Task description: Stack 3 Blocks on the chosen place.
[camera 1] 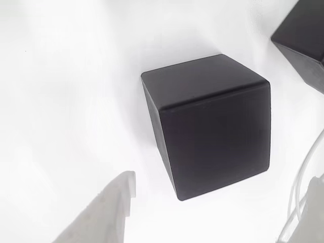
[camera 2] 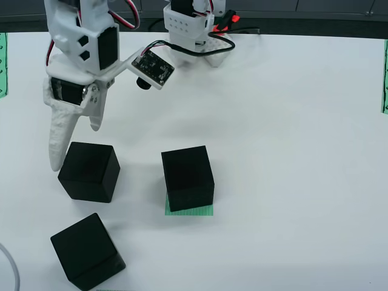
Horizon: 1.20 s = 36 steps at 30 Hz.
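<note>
Three black blocks lie on the white table in the overhead view. One block rests on the chosen place, a green-striped patch whose near edge peeks out from under it. A second block lies to its left, and a third block sits near the front left, turned at an angle. My gripper hangs open just behind the left block, with nothing between its white fingers. In the wrist view a block fills the centre ahead of the open gripper, and another block shows at the top right.
The arm's white base with red and black wires stands at the back. Narrow green-striped strips run along the left edge and the right edge. A white cable curls at the front left.
</note>
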Each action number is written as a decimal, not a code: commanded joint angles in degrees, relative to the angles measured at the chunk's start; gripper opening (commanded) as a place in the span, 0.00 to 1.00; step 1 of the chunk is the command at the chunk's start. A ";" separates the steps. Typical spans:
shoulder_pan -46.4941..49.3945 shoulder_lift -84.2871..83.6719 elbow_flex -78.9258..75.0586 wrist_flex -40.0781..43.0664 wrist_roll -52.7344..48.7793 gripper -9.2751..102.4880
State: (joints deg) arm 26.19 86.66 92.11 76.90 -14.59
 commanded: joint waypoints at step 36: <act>-2.72 -10.28 -11.34 4.75 -0.44 0.23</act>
State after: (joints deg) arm 23.29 74.09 81.83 80.86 -14.59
